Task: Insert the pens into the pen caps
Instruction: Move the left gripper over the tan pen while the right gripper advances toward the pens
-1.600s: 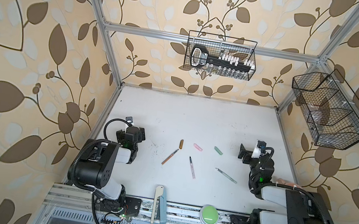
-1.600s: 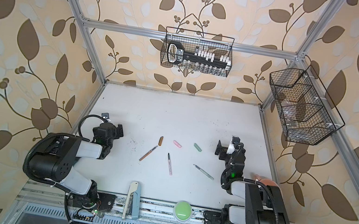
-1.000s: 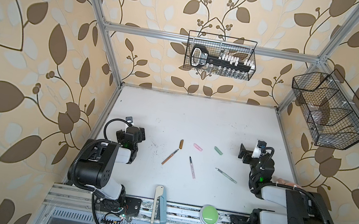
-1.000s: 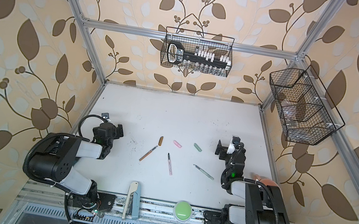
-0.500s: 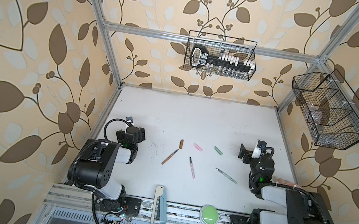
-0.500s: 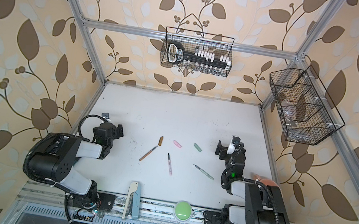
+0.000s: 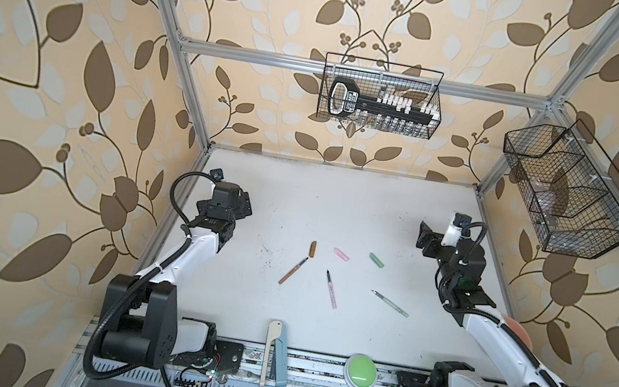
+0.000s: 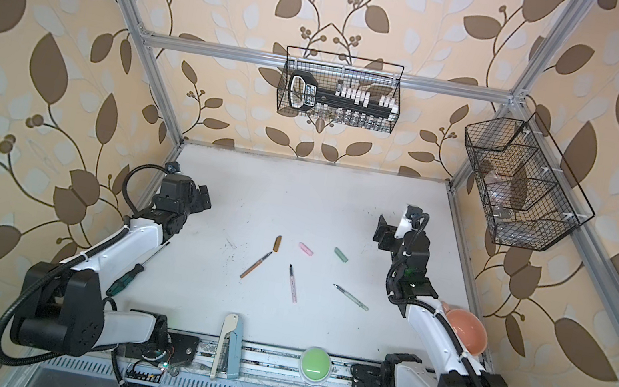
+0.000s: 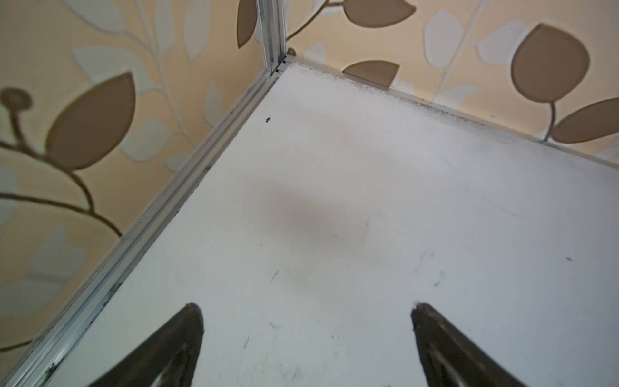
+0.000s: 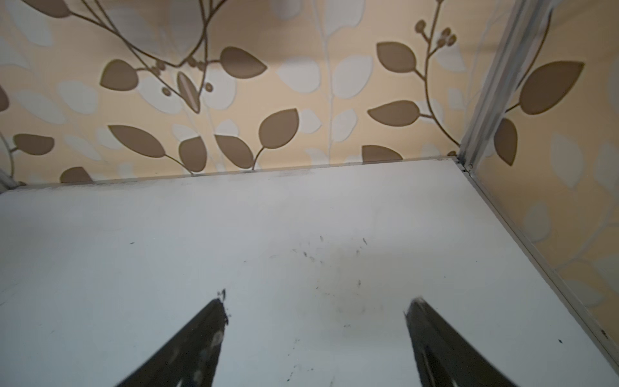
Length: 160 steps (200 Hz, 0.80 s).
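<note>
Tabletop (image 7: 320, 196): white, scuffed. All task items lie flat round its middle and nothing is mated yet, so imo the job's at zero and the step in hand is the first reach.

L gripper (image 9: 306, 306): by the left edge, jaws spread wide, nothing btwn them, only bare board ahead in its wrist view. R gripper (image 10: 316, 301): by the right edge, jaws also apart and empty. Both are well apart from the pens.

Pens, in a top view:
- Brown pen (image 7: 293, 271): nearest the left edge, dark tip aimed at its cap, close but not touching.
- Pink pen (image 7: 331, 289): in the middle, tip toward the far edge.
- Green pen (image 7: 390, 303): nearest the right edge, tip toward the middle.

Caps sit in a row on the far side of the pens, each apart from the rest: brown cap (image 7: 313, 249), pink cap (image 7: 341, 254), green cap (image 7: 376, 260).

Doing it well, imo:
- Pair by colour.
- One gripper takes a pen across the barrel, well back from the tip. The other takes the matching cap by its sides.
- Pens are thin and flat on the board, so straddle squarely and come right down before closing, or they'll roll away.
- Can't tell which cap end is open, so check that, then line up the axes and push straight.
</note>
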### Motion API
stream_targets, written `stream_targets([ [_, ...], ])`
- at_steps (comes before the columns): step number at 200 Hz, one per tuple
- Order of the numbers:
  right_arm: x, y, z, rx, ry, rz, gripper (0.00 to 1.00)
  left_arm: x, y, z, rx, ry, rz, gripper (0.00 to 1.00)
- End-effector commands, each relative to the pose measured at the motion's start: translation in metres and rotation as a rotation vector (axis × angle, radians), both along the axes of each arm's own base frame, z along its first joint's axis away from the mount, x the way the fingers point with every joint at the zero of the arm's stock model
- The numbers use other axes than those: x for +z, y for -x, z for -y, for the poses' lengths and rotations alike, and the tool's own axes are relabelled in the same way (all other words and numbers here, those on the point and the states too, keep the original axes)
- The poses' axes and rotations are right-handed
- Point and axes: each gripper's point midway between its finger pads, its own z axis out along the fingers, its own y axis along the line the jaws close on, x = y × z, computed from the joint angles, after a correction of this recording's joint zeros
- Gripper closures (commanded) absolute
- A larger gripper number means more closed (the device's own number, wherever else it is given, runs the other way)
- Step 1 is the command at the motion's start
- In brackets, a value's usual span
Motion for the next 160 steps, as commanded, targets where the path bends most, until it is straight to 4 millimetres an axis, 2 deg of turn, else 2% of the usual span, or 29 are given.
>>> stream_targets([
  [1, -0.034, 0.037, -0.051, 0.166, -0.032, -0.248, 0.18, -0.015, 0.039, 0.06, -0.14, 0.178, -0.164, 0.01],
  [12, -0.035, 0.052, -0.074, 0.266, -0.034, -0.279, 0.2, -0.014, 0.048, 0.09, -0.208, 0.211, -0.185, 0.01],
  [24, -0.038, 0.068, -0.086, 0.315, -0.066, -0.321, 0.23, -0.013, 0.062, 0.117, -0.284, 0.207, -0.222, 0.01],
  [40, -0.04, 0.087, -0.099, 0.373, -0.126, -0.36, 0.26, -0.016, 0.08, 0.135, -0.339, 0.176, -0.261, 0.01],
  [59, -0.045, 0.11, -0.109, 0.419, -0.139, -0.408, 0.28, -0.03, 0.102, 0.156, -0.442, 0.209, -0.317, 0.01],
  [78, -0.05, 0.131, -0.116, 0.454, -0.158, -0.46, 0.28, -0.044, 0.119, 0.169, -0.504, 0.203, -0.367, 0.01],
  [98, -0.055, 0.148, -0.117, 0.476, -0.182, -0.487, 0.29, -0.057, 0.127, 0.176, -0.536, 0.148, -0.424, 0.01],
  [116, -0.059, 0.157, -0.112, 0.465, -0.199, -0.49, 0.3, -0.063, 0.13, 0.193, -0.595, 0.104, -0.483, 0.06],
  [140, -0.064, 0.168, -0.109, 0.46, -0.229, -0.5, 0.3, -0.067, 0.128, 0.2, -0.612, -0.032, -0.525, 0.09],
  [160, -0.07, 0.172, -0.111, 0.458, -0.255, -0.507, 0.31, -0.076, 0.132, 0.215, -0.685, -0.006, -0.535, 0.1],
])
